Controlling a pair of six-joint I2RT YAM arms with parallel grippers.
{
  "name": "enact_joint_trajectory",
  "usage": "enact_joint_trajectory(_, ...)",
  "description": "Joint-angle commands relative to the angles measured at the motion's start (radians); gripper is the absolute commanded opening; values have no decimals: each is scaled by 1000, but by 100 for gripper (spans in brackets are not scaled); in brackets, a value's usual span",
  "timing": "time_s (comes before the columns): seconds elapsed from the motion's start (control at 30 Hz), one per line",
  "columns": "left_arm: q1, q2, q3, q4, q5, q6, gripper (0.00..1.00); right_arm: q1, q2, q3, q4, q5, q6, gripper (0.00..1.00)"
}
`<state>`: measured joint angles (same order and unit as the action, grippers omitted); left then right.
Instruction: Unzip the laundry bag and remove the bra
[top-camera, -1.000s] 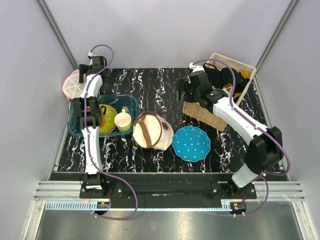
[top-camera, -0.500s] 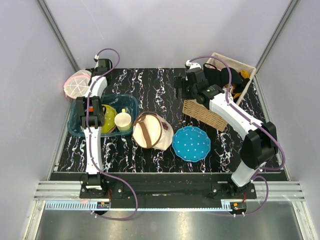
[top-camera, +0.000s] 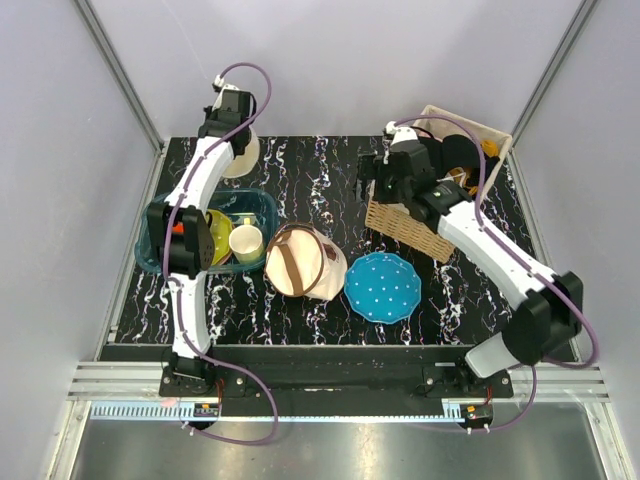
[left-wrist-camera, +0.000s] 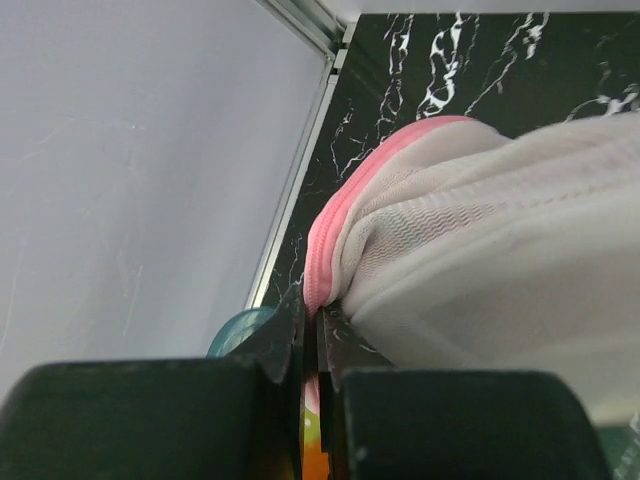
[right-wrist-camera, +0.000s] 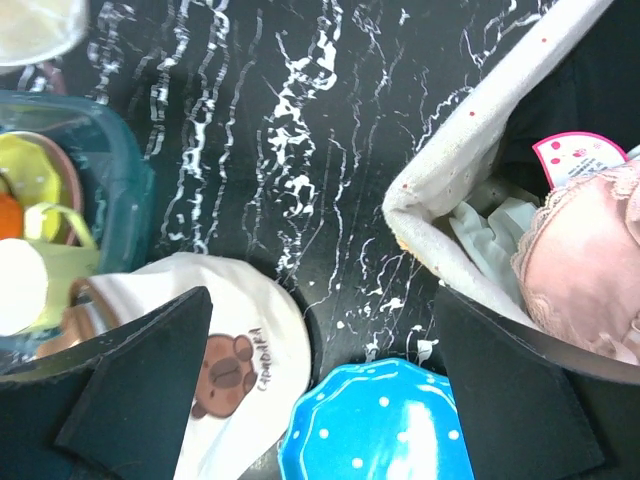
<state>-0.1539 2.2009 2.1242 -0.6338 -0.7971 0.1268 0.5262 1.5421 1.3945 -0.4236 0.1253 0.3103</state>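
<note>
Your left gripper (left-wrist-camera: 318, 318) has its fingers pressed together on the pink rim of the laundry bag (left-wrist-camera: 480, 240), pinching that edge. A second ago the white mesh bag sat at the far-left corner, beyond the teal bin (top-camera: 262, 205). Now the left arm has swung right, carrying the bag to the far edge of the table, left of centre. You cannot tell whether it hangs or rests on the surface.

This move likely brings the bag within reach of both arms. The unzipping itself looks not yet begun, and no bra shows through the mesh.

Your right gripper (right-wrist-camera: 322, 300) is spread wide and holds nothing. It hovers over the black marbled table (right-wrist-camera: 300, 120), just left of the wicker basket (top-camera: 405, 228), whose cloth lining holds a pink lacy garment (right-wrist-camera: 590, 260).

The teal bin, with cups inside, sits just nearer than the bag. A beige canvas bag (top-camera: 300, 262) and a blue dotted plate (top-camera: 383, 287) fill the near middle, so they limit where the bag can be set down.
</note>
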Motion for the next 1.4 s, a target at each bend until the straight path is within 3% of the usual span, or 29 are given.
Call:
enact_joint_trajectory(0.0, -74, -105, 8, -92, -94, -67, 0, 12, -169, -38, 16, -71, -23, 100)
enact_joint_trajectory(0.13, -160, -173, 5, -179, -65, -124, 0, 12, -263, -91, -1, -70, -17, 100)
enact_joint_trajectory(0.2, -189, -233, 16, -243, 28, -214, 0, 11, -301, -100, -27, -88, -14, 100)
enact_joint_trajectory(0.4, -297, -424, -43, -291, 228, -277, 0, 12, -332, -89, -44, -348, -2, 100)
enact_joint_trajectory(0.47, -337, -451, -44, -311, 249, -303, 0, 12, -339, -109, -20, -345, 54, 100)
enact_joint_trajectory(0.63, -349, -536, -108, -291, 510, -420, 0, 12, -353, -114, -61, -227, 168, 100)
enact_joint_trajectory(0.77, -395, -677, -335, -192, 637, -510, 0, 12, -387, -136, -54, -246, 197, 100)
enact_joint_trajectory(0.9, -424, -786, -434, -191, 624, -578, 0, 12, -418, -161, -33, -211, 240, 100)
enact_joint_trajectory(1.03, -469, -964, -646, -104, 642, -705, 0, 12, -439, -150, -34, -207, 260, 100)
enact_joint_trajectory(1.37, -469, -833, -440, -168, 619, -652, 0, 40, -425, -130, -4, -253, 260, 100)
